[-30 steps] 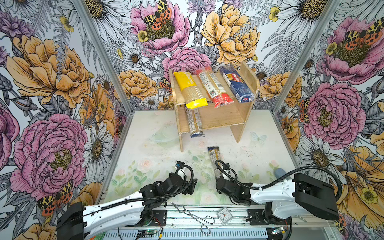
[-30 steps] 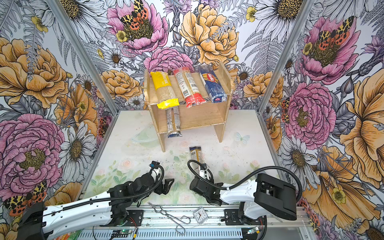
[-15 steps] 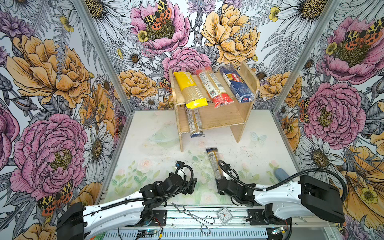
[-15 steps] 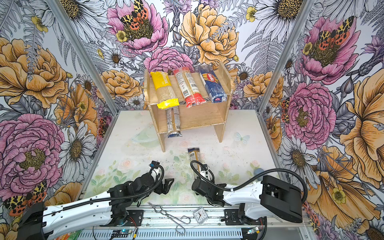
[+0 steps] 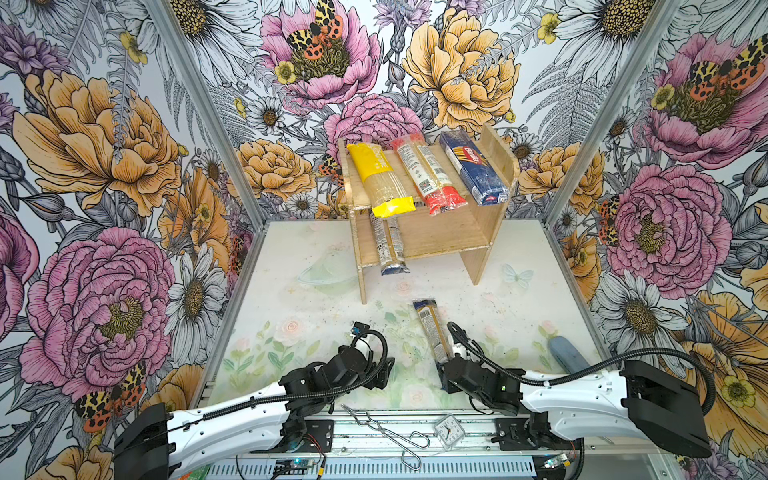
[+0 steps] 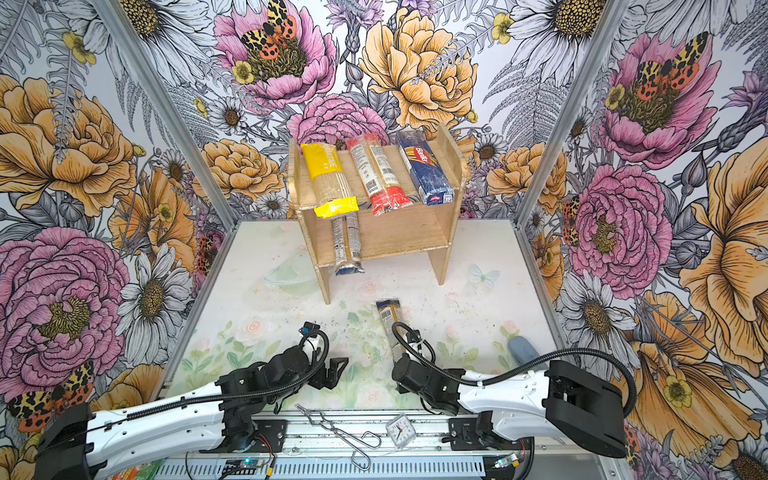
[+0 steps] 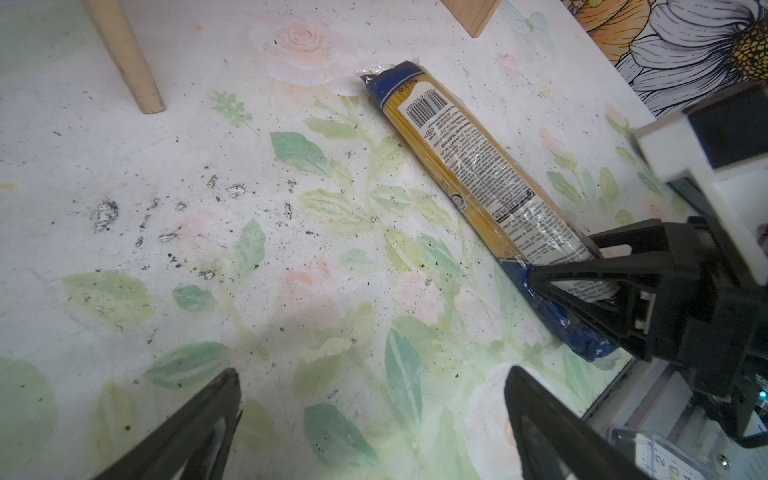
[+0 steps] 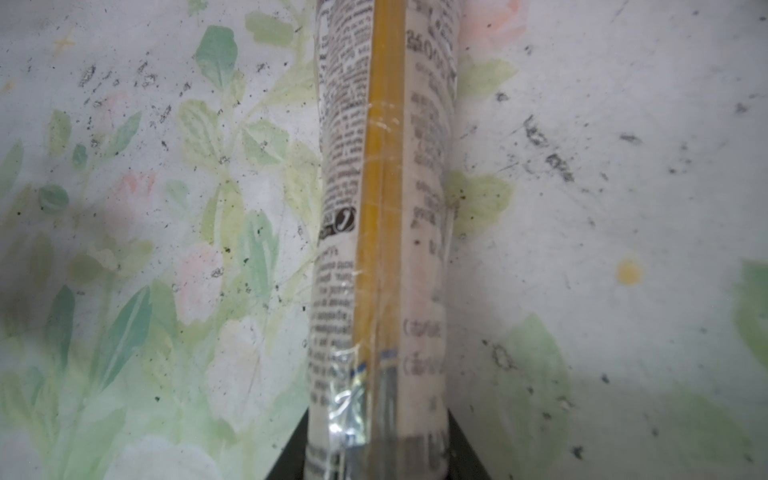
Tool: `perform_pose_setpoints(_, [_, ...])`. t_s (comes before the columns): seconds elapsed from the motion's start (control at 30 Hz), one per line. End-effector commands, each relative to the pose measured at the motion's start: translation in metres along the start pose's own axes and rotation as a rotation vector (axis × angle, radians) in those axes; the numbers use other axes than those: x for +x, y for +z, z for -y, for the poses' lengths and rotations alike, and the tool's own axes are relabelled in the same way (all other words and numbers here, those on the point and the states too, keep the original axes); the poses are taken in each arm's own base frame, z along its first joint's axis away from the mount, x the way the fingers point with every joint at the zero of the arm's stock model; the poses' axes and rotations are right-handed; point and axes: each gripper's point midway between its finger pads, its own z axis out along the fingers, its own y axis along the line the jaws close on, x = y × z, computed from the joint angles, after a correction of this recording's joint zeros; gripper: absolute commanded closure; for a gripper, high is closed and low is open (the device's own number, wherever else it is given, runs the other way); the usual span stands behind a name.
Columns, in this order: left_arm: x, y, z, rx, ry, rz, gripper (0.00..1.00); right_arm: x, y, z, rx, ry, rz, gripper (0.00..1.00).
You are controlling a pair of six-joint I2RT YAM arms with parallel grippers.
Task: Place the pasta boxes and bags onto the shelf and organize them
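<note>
Left fingers (image 7: pixel 195 428) spread wide, empty, hovering low over the tabletop (image 5: pixel 316 299); out of the way, I'd guess. Right fingers (image 7: pixel 582 299) pinch the near blue end of the loose slim pack (image 7: pixel 469 174). It lies flat on the tabletop, long axis aimed at the shelf (image 5: pixel 444 237); end grip probably so it slides in lengthwise. Top tier full: yellow pack (image 5: pixel 380 183), red pack (image 5: pixel 428 178), Barilla box (image 5: pixel 473 170) side by side. Lower tier holds one twin pack (image 5: pixel 388 245) on the left in both top views, rest bare: likely slot.
</note>
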Motion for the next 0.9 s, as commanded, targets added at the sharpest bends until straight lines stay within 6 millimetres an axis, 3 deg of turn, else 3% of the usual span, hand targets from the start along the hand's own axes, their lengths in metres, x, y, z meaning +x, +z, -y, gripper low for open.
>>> perform_pose_setpoints(0.0, [-0.013,-0.002,0.008,0.024,-0.004,0.022,0.01,0.026,-0.003,0.027,0.073,-0.038,-0.109,1.0])
perform_pose_setpoints(0.47, [-0.015,0.002,0.01,0.027,0.004,0.02,0.01,0.005,-0.026,0.024,0.001,-0.007,-0.06,1.0])
perform_pose_setpoints(0.87, [-0.015,0.005,0.013,0.034,0.007,0.016,0.01,-0.009,-0.033,0.018,-0.027,-0.006,-0.034,1.0])
